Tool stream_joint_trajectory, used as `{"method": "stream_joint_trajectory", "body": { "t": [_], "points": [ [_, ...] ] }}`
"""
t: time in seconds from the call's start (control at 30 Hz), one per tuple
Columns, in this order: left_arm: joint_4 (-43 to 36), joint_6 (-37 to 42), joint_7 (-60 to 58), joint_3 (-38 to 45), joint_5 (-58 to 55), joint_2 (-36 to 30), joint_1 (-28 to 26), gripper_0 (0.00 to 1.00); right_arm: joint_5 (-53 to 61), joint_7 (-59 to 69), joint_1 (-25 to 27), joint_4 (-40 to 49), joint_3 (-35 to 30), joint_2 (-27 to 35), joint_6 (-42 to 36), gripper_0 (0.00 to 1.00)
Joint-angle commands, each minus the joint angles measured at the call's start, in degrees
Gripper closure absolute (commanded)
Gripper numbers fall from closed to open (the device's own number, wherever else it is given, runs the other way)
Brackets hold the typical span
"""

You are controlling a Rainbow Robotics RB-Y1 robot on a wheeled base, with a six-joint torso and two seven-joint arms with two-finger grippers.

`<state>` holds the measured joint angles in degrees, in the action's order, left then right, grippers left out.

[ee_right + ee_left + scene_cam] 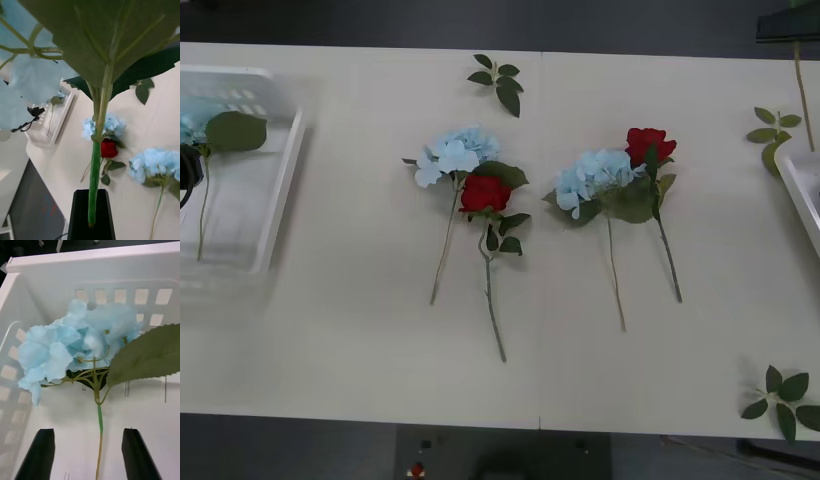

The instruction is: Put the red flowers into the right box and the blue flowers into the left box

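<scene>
Near right edge of the table: loose green leaf sprig (782, 394), not part of the task. Mid-table, two pairs lying with stems pointing near: left pair, pale sky-blue fluffy artificial flower (452, 153) with a small deep-red artificial rose (485, 193) touching its right side; right pair, second blue flower (592, 176) with second red rose (649, 144) just beside it, on the far right. Left end: white plastic slotted basket, the left box (278, 170), holding a third blue flower (77, 339) flat on its floor. Left gripper (89, 442) is over this box, black fingers (39, 453) spread wide; the stem runs between them, apparently touching neither. Judged: this deposit is done, and the arm next needs to lift clear and go for a blue flower on the table. Right end: corner of the white shallow tray, the right box (802, 185). Above it, farther off, the right gripper (92, 210) is raised, fingers clamped on the upper stem of a fourth blue flower (26, 88), its head and large leaf standing beyond the jaws. Judged: this flower belongs leftward, not in the tray beside it. Far side: two more leaf sprigs (498, 80).
</scene>
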<state>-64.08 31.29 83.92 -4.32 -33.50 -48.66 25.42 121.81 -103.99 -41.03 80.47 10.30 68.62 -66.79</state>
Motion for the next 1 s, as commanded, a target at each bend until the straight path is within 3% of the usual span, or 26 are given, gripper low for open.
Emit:
{"method": "stream_joint_trajectory", "body": {
  "t": [0.03,0.23,0.4,0.53,0.7,0.83,1.0],
  "points": [
    [-0.96,-0.35,-1.12,1.42,0.37,-2.05,0.42,0.0,0.36,-7.28,1.22,9.88,4.99,4.77,11.33,1.0],
    [-5.44,11.69,0.02,2.39,-3.68,-5.04,0.5,0.0,-5.36,-9.92,1.31,21.57,13.07,4.33,29.44,1.0],
    [-12.74,31.81,8.72,11.53,-11.67,-5.83,0.5,0.0,-5.71,-10.18,0.87,27.19,18.44,0.2,39.02,1.0],
    [-15.81,43.94,15.66,18.47,-18.62,-5.75,0.5,0.0,-7.38,-9.92,-3.0,29.83,25.99,-1.91,45.17,1.0],
    [-15.72,47.72,24.01,21.37,-31.45,-5.66,-0.81,0.0,-7.38,-9.83,-9.15,29.39,33.99,-4.37,50.09,1.0],
    [-15.64,45.61,31.13,21.11,-50.7,-5.31,-3.54,0.0,-6.94,-9.74,-14.34,28.16,39.18,-7.1,53.52,1.0],
    [-15.64,46.32,40.62,19.09,-64.93,-3.37,-4.51,0.0,-6.94,-10.01,-15.92,26.4,40.94,-11.93,56.42,1.0]
  ]
}}
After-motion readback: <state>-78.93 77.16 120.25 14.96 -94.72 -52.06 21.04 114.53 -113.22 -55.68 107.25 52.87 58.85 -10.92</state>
